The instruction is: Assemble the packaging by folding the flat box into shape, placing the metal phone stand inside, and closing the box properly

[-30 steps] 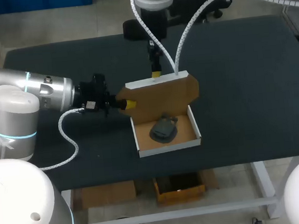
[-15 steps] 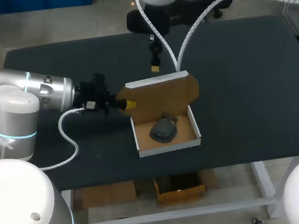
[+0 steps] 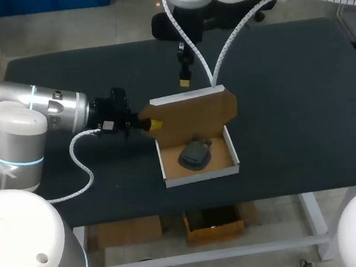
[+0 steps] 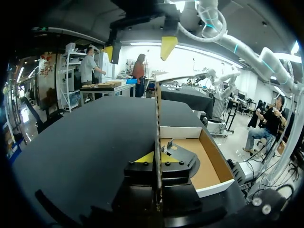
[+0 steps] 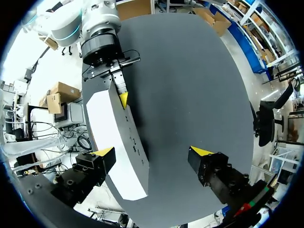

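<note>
- An open cardboard box (image 3: pixel 201 176) sits in the middle of the table (image 3: pixel 288 97), with the dark metal phone stand (image 3: pixel 195 154) lying inside its tray.
- The brown lid (image 3: pixel 192 116) stands raised behind the tray (its outer face is white).
- The left end effector (image 3: pixel 154 124) is clenched on the lid's side edge.
- The right end effector (image 3: pixel 185 79) hangs released above the lid's top edge, touching nothing.
- The cardboard looks light and thin and probably creases easily. Pressing near the lid's free edge seems the safest way to close it.
</note>
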{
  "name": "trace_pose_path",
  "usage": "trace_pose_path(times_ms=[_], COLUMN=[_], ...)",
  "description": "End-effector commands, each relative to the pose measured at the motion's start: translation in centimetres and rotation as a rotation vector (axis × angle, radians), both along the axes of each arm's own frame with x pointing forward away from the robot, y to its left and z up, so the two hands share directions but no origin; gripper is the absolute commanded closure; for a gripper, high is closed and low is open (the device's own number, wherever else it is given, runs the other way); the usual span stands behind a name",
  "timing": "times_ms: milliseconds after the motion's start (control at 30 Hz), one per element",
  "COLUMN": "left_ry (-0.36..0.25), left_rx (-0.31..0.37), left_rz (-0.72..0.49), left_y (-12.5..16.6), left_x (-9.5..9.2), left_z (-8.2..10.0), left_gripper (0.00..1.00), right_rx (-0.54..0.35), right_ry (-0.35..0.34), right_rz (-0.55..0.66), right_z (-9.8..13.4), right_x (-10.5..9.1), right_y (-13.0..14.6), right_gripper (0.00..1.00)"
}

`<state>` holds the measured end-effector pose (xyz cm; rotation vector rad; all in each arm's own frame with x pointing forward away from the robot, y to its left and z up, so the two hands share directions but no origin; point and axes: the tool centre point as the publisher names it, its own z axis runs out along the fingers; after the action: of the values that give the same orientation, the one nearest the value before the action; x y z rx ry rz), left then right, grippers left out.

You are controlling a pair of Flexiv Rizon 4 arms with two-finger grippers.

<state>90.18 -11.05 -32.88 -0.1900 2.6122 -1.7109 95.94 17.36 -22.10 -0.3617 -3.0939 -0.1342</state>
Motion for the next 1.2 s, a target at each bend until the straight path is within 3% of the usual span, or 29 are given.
trace_pose_path(times_ms=[33, 467, 1000, 1200], left_ry=[-0.037, -0.182, -0.507, -0.585], left_rx=[0.013, 0.040, 0.123, 0.151], left_rz=[0.000, -0.009, 0.005, -0.002], left_y=[-0.5, -0.9, -0.6, -0.9], left_x=[-0.4, -1.7, -4.1, -4.6], left_z=[-0.3, -0.4, -1.9, -2.4], left_gripper=[1.00, 1.00, 1.00, 1.00], right_rx=[0.009, 0.075, 0.176, 0.215], right_ry=[0.027, 0.151, 0.231, 0.267], right_rz=[-0.035, -0.311, -0.454, -0.504], right_z=[0.1, 0.0, -1.2, -2.0], right_x=[0.5, -0.1, -2.1, -2.9], right_y=[-0.8, -2.7, -2.9, -3.3], right_gripper=[0.00, 0.00, 0.00, 0.00])
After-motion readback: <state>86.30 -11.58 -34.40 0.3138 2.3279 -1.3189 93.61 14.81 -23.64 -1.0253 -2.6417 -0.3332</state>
